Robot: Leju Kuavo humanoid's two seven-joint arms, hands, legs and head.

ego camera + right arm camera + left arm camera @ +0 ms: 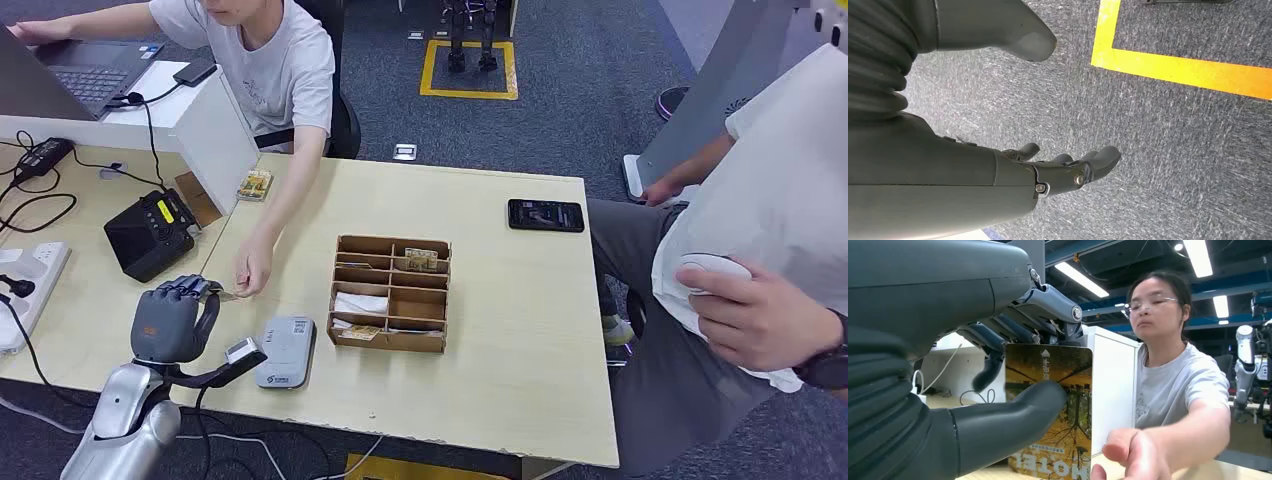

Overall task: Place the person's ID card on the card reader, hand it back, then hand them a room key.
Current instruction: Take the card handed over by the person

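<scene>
My left hand [172, 322] is raised over the table's near left part and pinches a hotel room key card [1073, 430] between thumb and fingers [998, 332]; the card is printed with yellow trees and stands upright. The card's edge [222, 293] points at the seated person's hand [255, 270], which reaches in close to it [1133, 455]; I cannot tell if they touch. The grey card reader [285, 352] lies flat just right of my hand, nothing on it. My right hand [1058, 170] hangs over the carpet, fingers apart and holding nothing.
A wooden card organiser [390, 292] with several compartments stands mid-table. A black device [150, 235], a white divider [215, 125] and cables sit at the left. A phone [545, 215] lies far right. A second person [780, 250] sits close at the right edge.
</scene>
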